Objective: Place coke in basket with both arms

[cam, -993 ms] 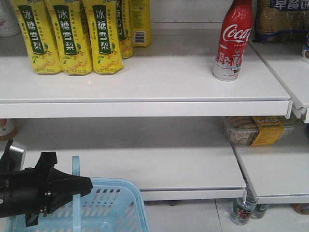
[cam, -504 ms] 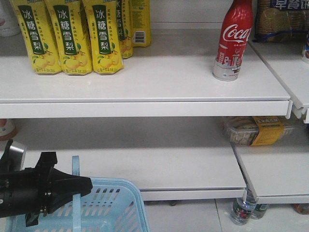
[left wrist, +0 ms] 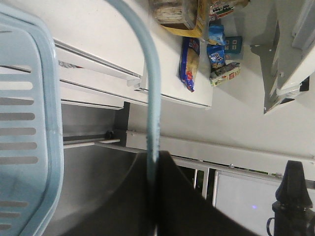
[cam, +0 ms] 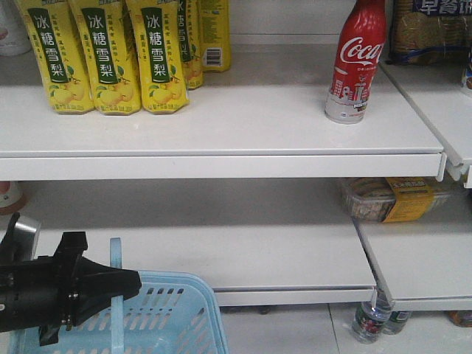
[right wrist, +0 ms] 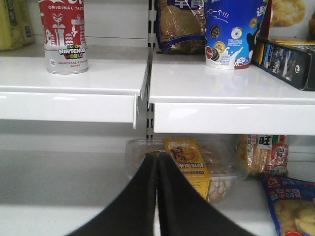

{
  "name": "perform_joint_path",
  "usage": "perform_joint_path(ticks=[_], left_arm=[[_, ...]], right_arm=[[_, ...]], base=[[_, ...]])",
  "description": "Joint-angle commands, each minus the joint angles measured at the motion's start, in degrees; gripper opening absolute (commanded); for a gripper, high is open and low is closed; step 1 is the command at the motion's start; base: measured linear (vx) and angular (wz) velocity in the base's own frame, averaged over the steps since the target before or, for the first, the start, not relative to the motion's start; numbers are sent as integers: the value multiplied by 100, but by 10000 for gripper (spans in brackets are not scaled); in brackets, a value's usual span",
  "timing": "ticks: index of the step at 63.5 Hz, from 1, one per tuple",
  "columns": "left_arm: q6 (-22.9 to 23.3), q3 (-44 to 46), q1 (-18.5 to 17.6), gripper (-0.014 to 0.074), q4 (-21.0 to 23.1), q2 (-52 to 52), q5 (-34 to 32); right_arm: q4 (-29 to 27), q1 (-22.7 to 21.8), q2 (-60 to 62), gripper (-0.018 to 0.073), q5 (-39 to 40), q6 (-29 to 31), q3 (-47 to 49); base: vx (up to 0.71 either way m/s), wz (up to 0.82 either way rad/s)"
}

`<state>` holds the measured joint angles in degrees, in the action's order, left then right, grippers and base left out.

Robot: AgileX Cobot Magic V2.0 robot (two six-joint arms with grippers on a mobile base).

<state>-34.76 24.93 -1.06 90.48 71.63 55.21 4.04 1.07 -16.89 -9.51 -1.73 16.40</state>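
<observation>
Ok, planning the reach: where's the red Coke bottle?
Front view: the slim red Coca-Cola bottle stands at the right end of the upper white shelf.

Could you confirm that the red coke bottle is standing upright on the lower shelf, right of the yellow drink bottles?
Not quite: the coke bottle stands upright on the upper shelf, not the lower one, right of the yellow drink bottles. The front-facing view shows it.

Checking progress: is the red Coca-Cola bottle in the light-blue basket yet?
No, the slim red bottle stands on the upper white shelf.
</observation>
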Motion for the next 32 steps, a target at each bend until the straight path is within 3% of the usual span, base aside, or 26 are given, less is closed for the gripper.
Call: perform_joint_path(ticks=[1,13,32], left_arm=[[-23,119,-8,-6,426,-131,326],[-23,119,-8,-6,426,-131,326],[-23,119,-8,-6,426,-131,326]], right_arm=[[39,-30,-473,-10,451,58,429],[2,-30,-943,-10,1021,29,527],[2,-30,-1033,-10,1023,35,527]], base=[[0,0],[0,0],[0,0]])
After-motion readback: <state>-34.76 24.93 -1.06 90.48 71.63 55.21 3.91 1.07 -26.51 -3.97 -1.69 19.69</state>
